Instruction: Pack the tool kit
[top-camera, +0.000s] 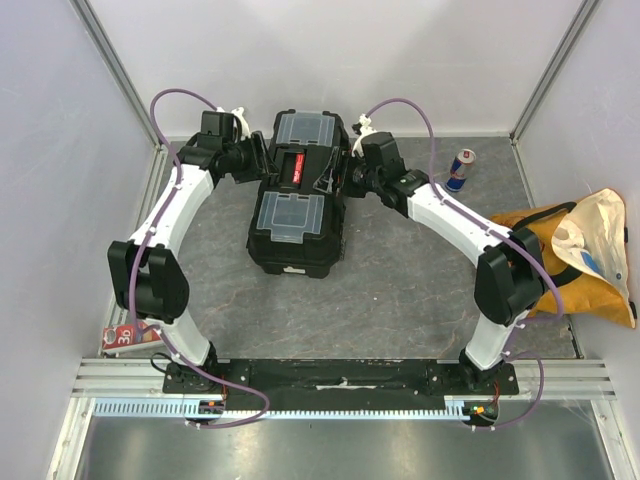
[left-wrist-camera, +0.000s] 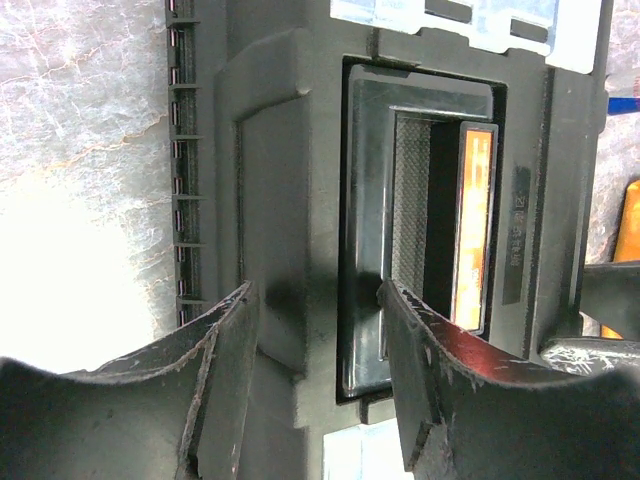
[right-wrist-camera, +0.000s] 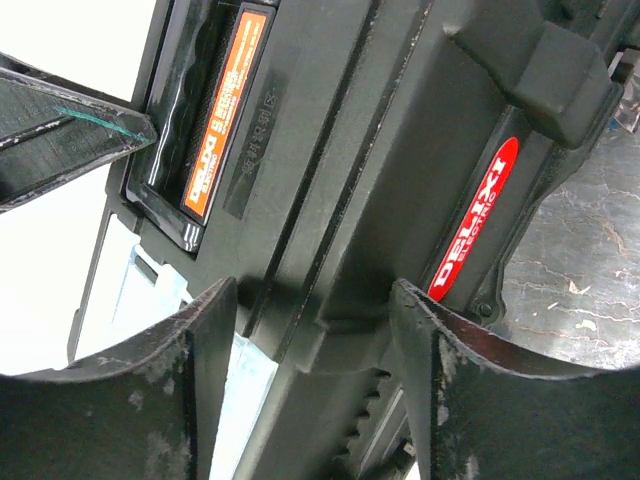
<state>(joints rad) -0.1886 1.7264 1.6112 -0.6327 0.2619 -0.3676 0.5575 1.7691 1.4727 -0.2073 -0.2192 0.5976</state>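
On the table (top-camera: 400, 270), jaws straddle the toolbox (top-camera: 298, 195) from either side.

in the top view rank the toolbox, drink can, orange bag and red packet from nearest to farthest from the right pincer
From the right pincer:
1. toolbox, just beside it, mid-table.
2. drink can, back right.
3. orange bag, at the right edge.
4. red packet, near left edge, by the left arm.
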